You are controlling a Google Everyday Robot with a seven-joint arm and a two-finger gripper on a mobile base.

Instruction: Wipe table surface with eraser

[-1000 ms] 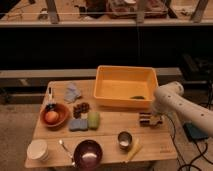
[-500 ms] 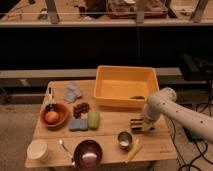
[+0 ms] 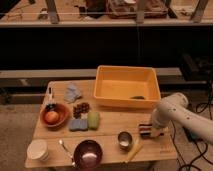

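A: Take the tub (image 3: 127,86) as the landmark. What lies around it, left to right?

B: Far left and nearer the camera, one white cup (image 3: 36,149). Left of the tub, one orange bowl (image 3: 54,114) and one crumpled cloth (image 3: 72,92). Below its left corner, two sponges, one blue (image 3: 78,124) and one green (image 3: 93,120), then one dark red bowl (image 3: 88,152). Below the tub's middle, one metal cup (image 3: 125,139) and one yellow stick (image 3: 133,150).

A: And the eraser?

B: The eraser (image 3: 146,130) sits on the table (image 3: 107,127), below the tub's right corner. The gripper (image 3: 150,130) is right at it, fingers clenched on the eraser, I judge.

A: Risks?

B: The metal cup and stick are just beside the eraser. A stroke leftward could knock them. A stroke rightward could run off the table's edge.
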